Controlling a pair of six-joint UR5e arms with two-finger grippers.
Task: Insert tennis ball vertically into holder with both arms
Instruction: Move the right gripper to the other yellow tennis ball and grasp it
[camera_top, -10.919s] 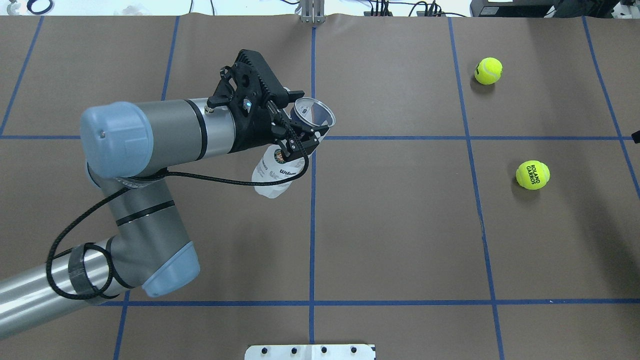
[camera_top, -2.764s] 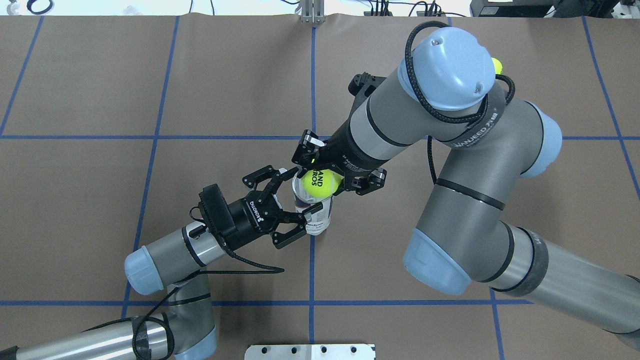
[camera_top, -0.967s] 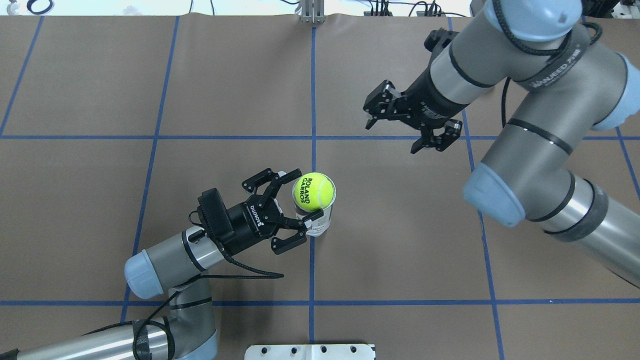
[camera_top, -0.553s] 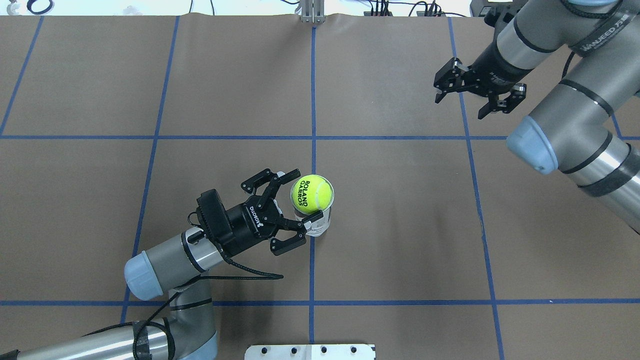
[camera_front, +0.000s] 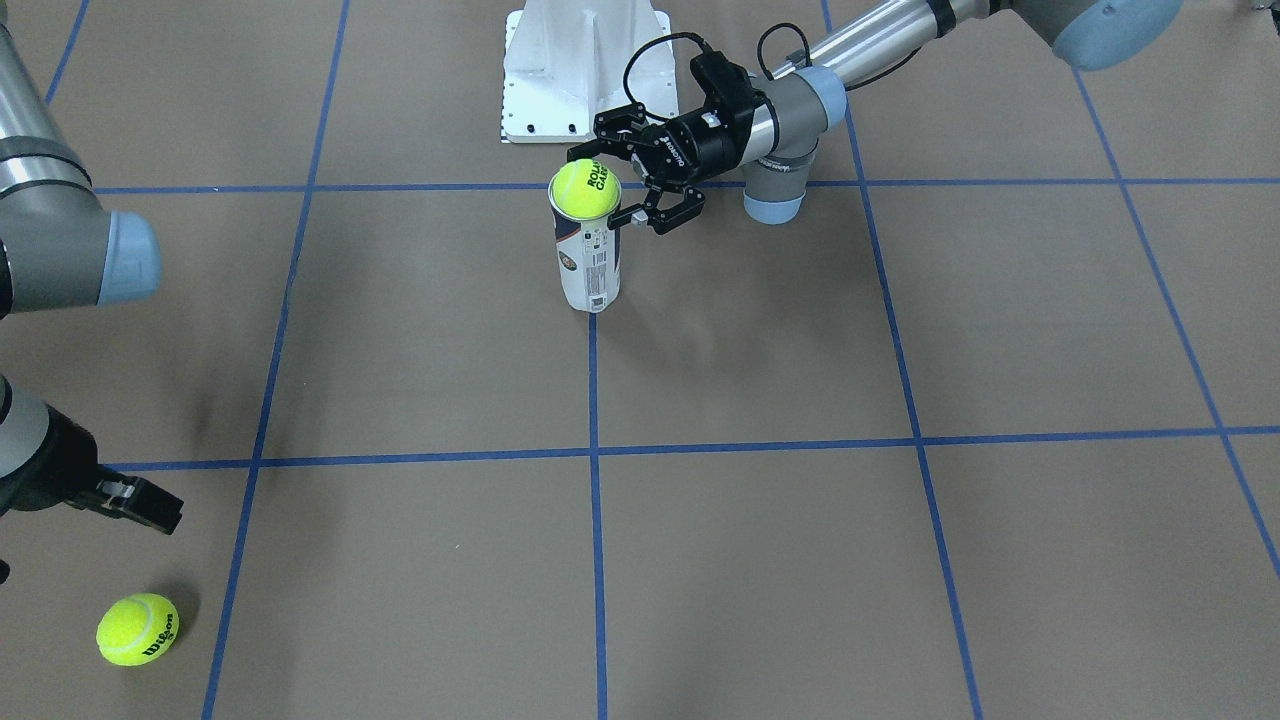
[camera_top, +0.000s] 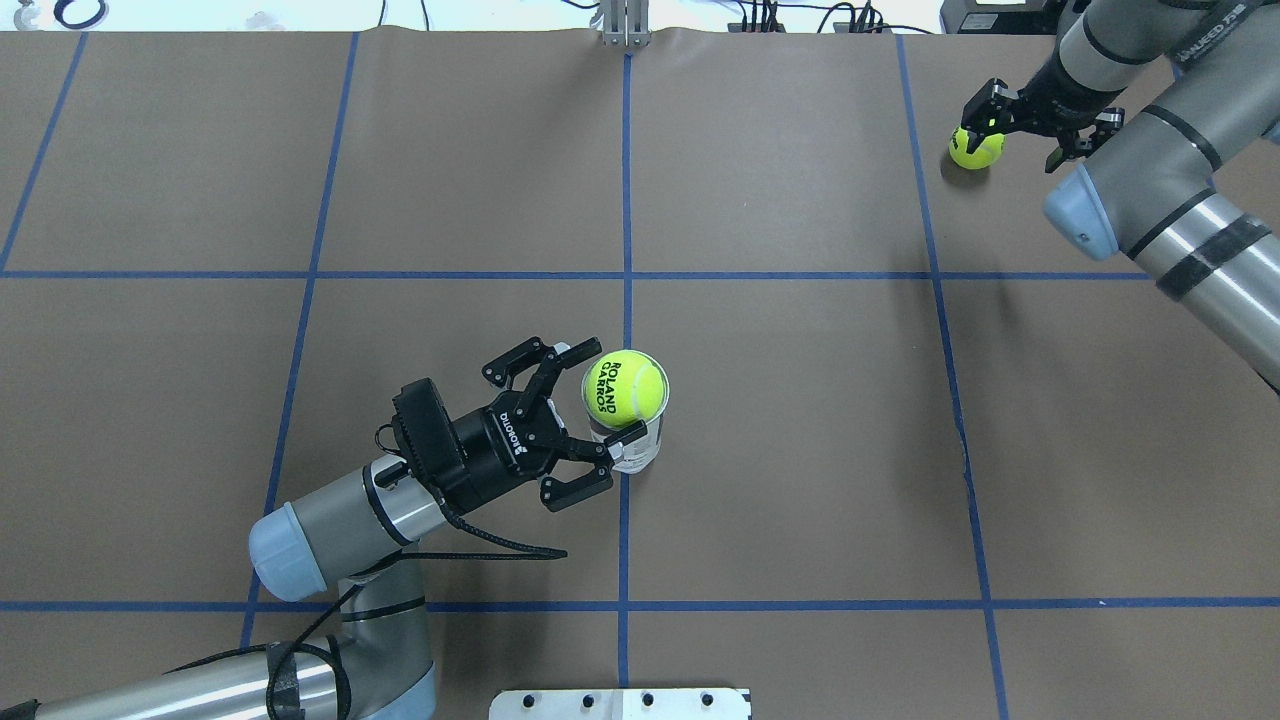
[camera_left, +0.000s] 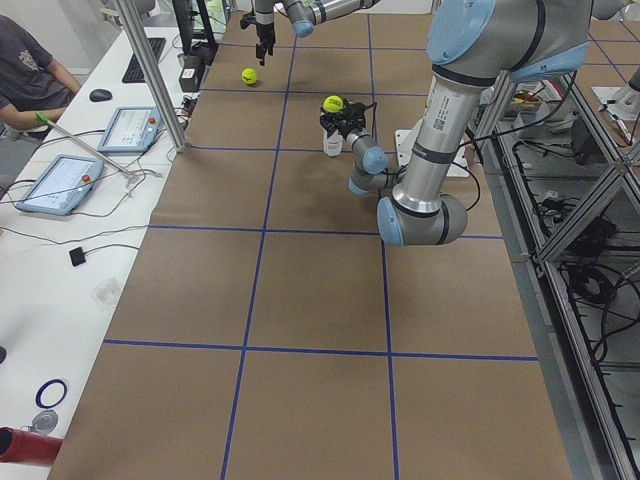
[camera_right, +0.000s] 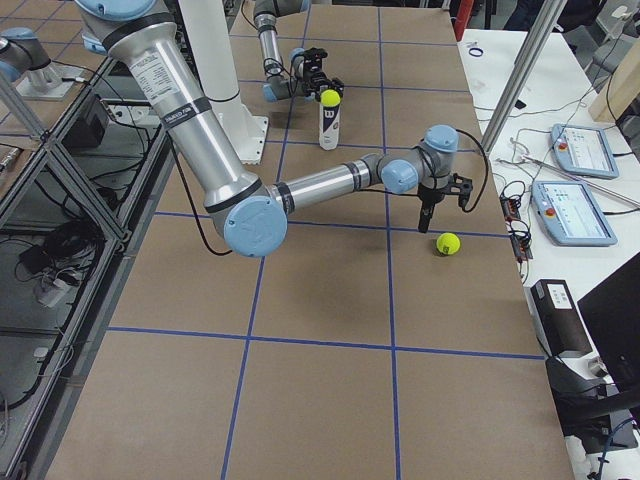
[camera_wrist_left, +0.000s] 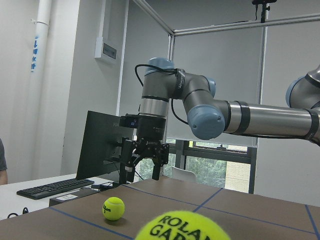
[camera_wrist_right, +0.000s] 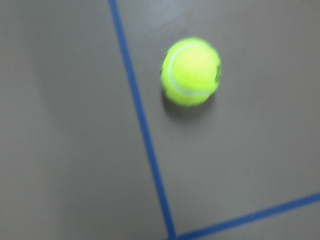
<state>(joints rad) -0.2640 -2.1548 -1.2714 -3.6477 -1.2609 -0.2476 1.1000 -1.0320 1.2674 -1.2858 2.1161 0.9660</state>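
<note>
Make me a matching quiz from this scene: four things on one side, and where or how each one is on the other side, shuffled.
Things:
1. Roland Garros ball
2. Wilson ball
3. holder
4. right gripper

States:
A. open, pointing down near the loose ball
B. upright, between the fingers of the left gripper
C. sitting in the holder's mouth, top sticking out
D. lying loose on the table

Pairs: 1-C, 2-D, 3-B, 4-A
</note>
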